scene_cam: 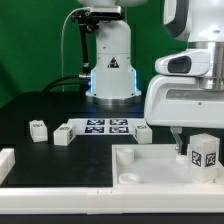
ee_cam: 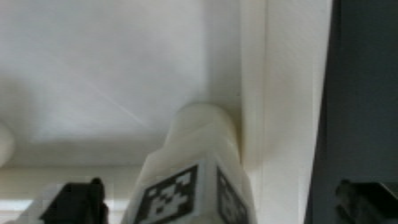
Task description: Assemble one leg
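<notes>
A white leg (scene_cam: 205, 153) with a black-and-white tag stands upright on the large white panel (scene_cam: 140, 165), near its corner at the exterior view's right. My gripper (scene_cam: 194, 140) hangs just above it. In the wrist view the leg (ee_cam: 192, 170) rises between my two dark fingers (ee_cam: 71, 202), with a gap on each side. The gripper (ee_cam: 217, 206) is open and touches nothing. The panel's raised edge (ee_cam: 285, 110) runs beside the leg.
Three more white legs (scene_cam: 38, 129) (scene_cam: 63, 134) (scene_cam: 143, 132) lie on the black table near the marker board (scene_cam: 107, 126). The robot base (scene_cam: 110, 70) stands behind. A white rim piece (scene_cam: 8, 160) sits at the exterior view's left.
</notes>
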Tool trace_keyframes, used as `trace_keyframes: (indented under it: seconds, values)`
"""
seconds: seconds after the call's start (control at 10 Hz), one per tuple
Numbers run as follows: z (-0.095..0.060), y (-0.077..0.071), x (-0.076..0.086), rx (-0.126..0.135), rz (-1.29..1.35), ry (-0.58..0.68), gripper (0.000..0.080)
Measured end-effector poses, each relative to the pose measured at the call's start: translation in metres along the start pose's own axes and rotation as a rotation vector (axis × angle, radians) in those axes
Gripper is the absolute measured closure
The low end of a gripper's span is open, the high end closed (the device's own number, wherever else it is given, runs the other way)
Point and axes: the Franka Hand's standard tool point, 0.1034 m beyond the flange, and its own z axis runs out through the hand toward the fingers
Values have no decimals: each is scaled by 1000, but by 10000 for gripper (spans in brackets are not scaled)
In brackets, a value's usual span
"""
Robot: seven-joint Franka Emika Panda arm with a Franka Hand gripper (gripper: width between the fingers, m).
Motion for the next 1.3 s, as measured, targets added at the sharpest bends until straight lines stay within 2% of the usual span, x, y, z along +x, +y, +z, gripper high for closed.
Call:
trace_keyframes:
  seconds: [0.2,0.4,0.6,0.7,0.8,1.1,1.3]
  values:
    - [-2,5,5,-11,-302,3,150]
    - [-2,11,7,-36,-498,2,150]
    - [-2,13,7,-43,-526,0,396]
    - [-2,13,7,-43,-526,0,396]
    - [-2,13,7,-43,-526,0,509]
    - [-2,13,7,-42,-460,2,509]
    - [-1,12,7,-39,-250,9,509]
